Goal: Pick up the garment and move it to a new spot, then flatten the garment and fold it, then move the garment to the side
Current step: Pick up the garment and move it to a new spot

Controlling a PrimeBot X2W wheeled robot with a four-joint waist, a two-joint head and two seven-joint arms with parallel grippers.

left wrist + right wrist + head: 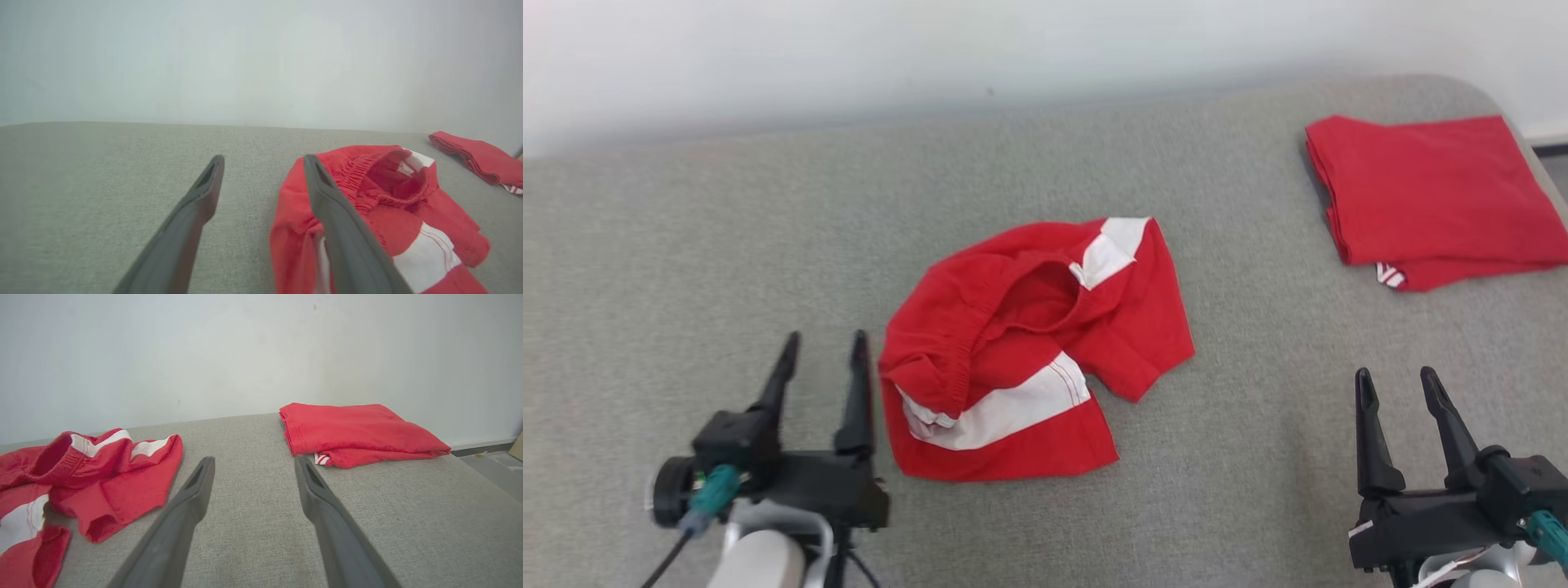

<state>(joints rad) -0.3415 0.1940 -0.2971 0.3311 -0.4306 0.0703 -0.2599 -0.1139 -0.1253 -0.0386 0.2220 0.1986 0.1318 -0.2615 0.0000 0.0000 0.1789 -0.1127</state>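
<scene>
1. Two red pieces are on the grey fabric surface (727,261) as I look down. The garment (1029,351), a crumpled pair of red shorts, sits around the middle, well away from the far edge by the white wall (849,49).
2. I can see the garment is bunched up, not flat. Its elastic waistband (956,363) gapes open, a broad white stripe (1013,404) runs across the part nearest me, and another white patch shows on its far side.
3. Over in the far right corner lies a folded red piece (1429,192) in a neat stack. A scrap of red-and-white striped trim peeks out at its near edge, and it is well apart from the garment.
4. My left gripper (826,336) is just left of the garment, towards the near edge. Its fingers are spread wide and point at the far edge, with only bare grey fabric between them. The finger closer to the garment is just beside its left edge, but it doesn't touch the cloth.
5. My right gripper (1396,376) is near the right end of the near edge. Its fingers are also parted and grip nothing, with plain grey fabric showing between them. It is well apart from the garment, and the folded red piece lies beyond it towards the far right corner.
</scene>
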